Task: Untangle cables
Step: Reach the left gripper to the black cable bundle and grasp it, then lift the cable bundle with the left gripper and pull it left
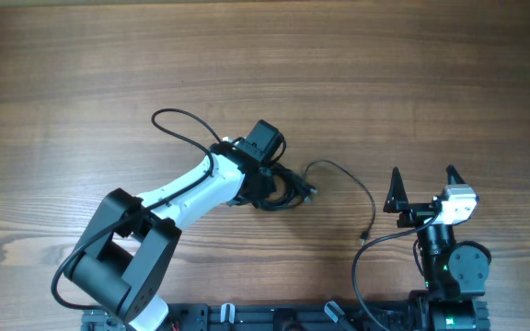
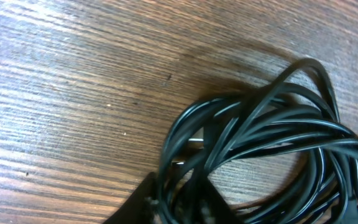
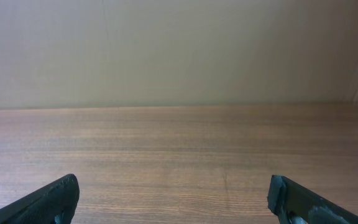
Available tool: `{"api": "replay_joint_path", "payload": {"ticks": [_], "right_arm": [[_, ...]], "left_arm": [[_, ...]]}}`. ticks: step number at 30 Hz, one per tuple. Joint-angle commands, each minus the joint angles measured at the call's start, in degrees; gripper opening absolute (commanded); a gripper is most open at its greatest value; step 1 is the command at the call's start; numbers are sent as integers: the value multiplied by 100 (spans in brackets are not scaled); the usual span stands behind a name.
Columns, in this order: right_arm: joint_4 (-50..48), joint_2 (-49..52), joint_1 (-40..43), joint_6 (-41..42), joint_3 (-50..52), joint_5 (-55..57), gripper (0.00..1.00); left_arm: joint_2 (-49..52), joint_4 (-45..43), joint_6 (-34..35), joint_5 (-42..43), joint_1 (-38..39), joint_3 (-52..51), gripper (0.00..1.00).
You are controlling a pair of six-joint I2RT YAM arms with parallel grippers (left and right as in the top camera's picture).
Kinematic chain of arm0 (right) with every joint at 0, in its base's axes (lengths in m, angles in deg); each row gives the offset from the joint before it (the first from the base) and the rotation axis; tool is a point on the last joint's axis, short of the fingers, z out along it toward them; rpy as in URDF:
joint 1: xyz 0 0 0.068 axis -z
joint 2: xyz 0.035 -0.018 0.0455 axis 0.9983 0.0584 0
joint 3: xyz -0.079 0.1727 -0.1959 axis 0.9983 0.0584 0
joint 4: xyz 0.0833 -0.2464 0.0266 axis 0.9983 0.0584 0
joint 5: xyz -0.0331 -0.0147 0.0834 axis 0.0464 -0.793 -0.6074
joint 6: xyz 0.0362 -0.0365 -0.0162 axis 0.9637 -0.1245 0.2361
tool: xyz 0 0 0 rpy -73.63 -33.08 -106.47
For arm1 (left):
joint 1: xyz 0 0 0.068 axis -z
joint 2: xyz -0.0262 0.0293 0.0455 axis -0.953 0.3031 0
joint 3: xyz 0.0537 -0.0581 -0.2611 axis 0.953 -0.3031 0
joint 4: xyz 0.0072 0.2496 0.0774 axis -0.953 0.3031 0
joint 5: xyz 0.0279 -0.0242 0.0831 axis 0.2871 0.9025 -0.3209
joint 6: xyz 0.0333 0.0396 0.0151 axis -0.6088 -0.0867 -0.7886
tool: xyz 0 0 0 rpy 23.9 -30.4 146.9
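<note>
Black fingers of the left gripper [image 1: 268,189] are down in the knot of cables [image 1: 293,195] near the middle of the table [image 1: 109,74]. In the left wrist view both fingertips show, blurred, near 6 o'clock in the frame, with glossy strands of the cables [image 2: 260,134] crowding against them. Whether the jaws have actually pinched a strand I cannot tell, since the tips are buried under the loops. From the knot one thin strand leaves toward 3 o'clock, arcs over, and drops toward 5 o'clock, ending in a small plug [image 1: 364,237] lying on the wood. A thicker black cord [image 1: 168,117] loops out from the left wrist toward 10 o'clock, and the white arm runs back to its base at 7 o'clock. At 4 o'clock from the knot, well apart from it, the right gripper [image 1: 423,176] stands with its fingers spread wide and nothing between them. Its wrist view shows the right gripper [image 3: 179,205] with both tips low in the frame over bare wood, with a pale wall [image 3: 179,50] at 12 o'clock.
</note>
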Motion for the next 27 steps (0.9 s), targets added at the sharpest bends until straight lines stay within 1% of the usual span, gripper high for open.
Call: {"api": "replay_joint_path", "payload": {"ticks": [1, 3, 8, 9, 10, 12, 13, 14, 17, 19, 22, 23, 24, 25, 26, 27], "right_arm": [[-17, -48, 17, -63, 7, -48, 100], [-17, -48, 17, -63, 7, -48, 100], [-17, -46, 17, -66, 7, -48, 100], [-17, -48, 17, -66, 7, -48, 100], [-17, -46, 17, -63, 7, -48, 100], [-17, -46, 17, -63, 7, -48, 100], [-17, -46, 17, -63, 7, -48, 100], [-17, -46, 17, -63, 7, -48, 100], [-17, -48, 17, -66, 7, -48, 100], [-17, -46, 17, -63, 7, -48, 100], [-17, -46, 17, -63, 7, -48, 100], [-17, -46, 17, -63, 7, -48, 100], [-17, -48, 17, -63, 7, -48, 100], [-17, -46, 17, -63, 7, -48, 100], [-17, -46, 17, -66, 7, -48, 100], [-17, -46, 17, -61, 7, -48, 100]], "left_arm": [[70, -17, 24, 68, 22, 37, 10], [70, -13, 284, 68, 22, 37, 5], [70, 114, 2599, 181, 22, 37, 4], [70, 114, 3161, 356, 22, 37, 4], [70, 114, 3762, 629, 22, 37, 7], [70, 107, 4623, 1381, 22, 37, 7], [70, 107, 4789, 1683, 22, 37, 4], [70, 94, 4756, 2050, 22, 37, 4], [55, 92, 4601, 2564, 15, 39, 4], [-24, 90, 4599, 2708, 15, 39, 4], [-227, 0, 4603, 2645, 15, 39, 4], [-273, -111, 4601, 2494, 17, 39, 15], [-278, -168, 4540, 2374, 17, 39, 45], [-275, -188, 4105, 2345, 15, 39, 75], [-275, -201, 3574, 2260, 17, 39, 100], [-275, -199, 3169, 2184, 17, 39, 100]]}}
